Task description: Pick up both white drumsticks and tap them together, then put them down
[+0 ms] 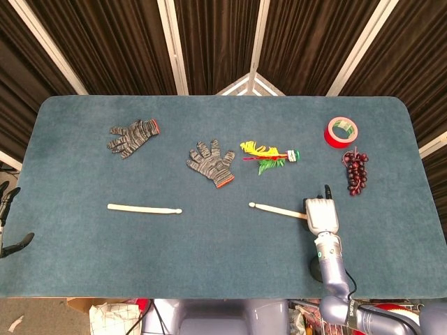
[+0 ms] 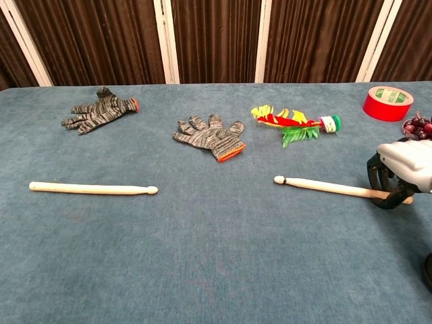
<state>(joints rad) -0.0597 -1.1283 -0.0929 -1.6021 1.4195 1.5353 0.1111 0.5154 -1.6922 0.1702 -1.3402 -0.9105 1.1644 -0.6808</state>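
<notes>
A: Chest view gives us the clearest read: our right hand [image 2: 398, 177] has its dark fingers [image 2: 375, 181] curled around the butt end of the pale white wooden drumstick on the right [image 2: 324, 187], whose tip looks slightly raised off the blue felt-covered table [image 2: 216, 270], though we can't be sure from this angle.

B: So we judge the first pickup is only beginning. And the other pale white drumstick [image 1: 144, 208]?

A: It lies flat on the left side of the table, untouched. Our left hand [image 1: 8, 220] shows only at the edge of the head view, off the table and well apart from that stick; its fingers are apart.

B: Then we have most of it left: the second grasp, the tap, the set-down.

A: Yes. Around us sit two grey knitted work gloves, one far left [image 1: 133, 135] and one near centre [image 1: 211, 162], a yellow, red and green feathered toy [image 1: 269, 155], a red roll of tape [image 1: 342, 131] and a dark purple bunch of grapes [image 1: 356, 173]. The grapes lie near our right hand; nothing sits between the two sticks.
</notes>
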